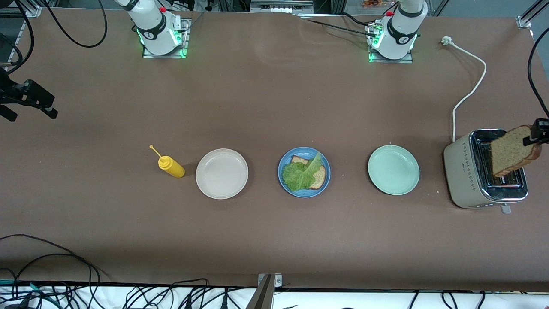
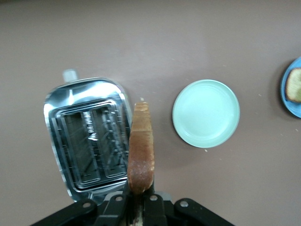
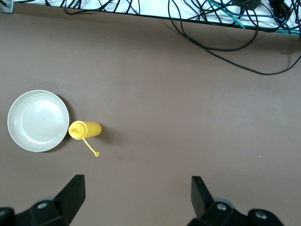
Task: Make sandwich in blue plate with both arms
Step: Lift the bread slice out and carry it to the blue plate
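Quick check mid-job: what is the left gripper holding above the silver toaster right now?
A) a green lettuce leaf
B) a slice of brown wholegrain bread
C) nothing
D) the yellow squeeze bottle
B: the left gripper is shut on a slice of brown wholegrain bread, held upright over the silver toaster; the lettuce leaf lies on the round blue plate.

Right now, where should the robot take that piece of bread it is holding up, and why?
Probably the left hand should carry its bread slice from over the toaster, across the pale green plate, to above the blue plate. That plate holds one slice with lettuce on top and no upper slice. The right hand waits open above bare table near the yellow bottle.
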You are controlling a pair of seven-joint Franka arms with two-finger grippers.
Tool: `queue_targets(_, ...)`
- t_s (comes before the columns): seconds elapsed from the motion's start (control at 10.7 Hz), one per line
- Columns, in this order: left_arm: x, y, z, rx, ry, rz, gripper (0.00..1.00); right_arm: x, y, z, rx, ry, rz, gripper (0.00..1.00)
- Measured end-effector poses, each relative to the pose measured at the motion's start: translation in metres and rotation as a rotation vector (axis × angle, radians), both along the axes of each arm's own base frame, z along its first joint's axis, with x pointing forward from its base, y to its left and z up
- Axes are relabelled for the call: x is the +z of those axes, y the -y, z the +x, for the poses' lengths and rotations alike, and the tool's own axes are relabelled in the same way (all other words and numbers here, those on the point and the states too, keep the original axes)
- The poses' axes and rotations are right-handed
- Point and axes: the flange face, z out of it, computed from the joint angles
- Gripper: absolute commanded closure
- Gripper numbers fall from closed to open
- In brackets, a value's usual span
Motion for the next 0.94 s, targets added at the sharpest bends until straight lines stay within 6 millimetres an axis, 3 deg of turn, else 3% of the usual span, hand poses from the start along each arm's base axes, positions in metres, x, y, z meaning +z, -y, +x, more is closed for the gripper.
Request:
queue_targets(0.47, -0.011, 0.119, 0.006, -0.032, -0.095, -0.16, 1.0, 0.0, 0.0, 0.0, 0.0, -0.001, 0.0, 0.0)
queue_targets(0.75, -0.021, 0.209, 0.007, -0.006, -0.167, -0.25, 1.0, 0.0, 0.0, 0.0, 0.0, -0.001, 0.0, 0.0)
queue_targets(0.94, -0.043, 0.253, 0.009, -0.021, -0.229, -0.331, 1.0, 0.0, 0.0, 0.0, 0.0, -0.002, 0.0, 0.0)
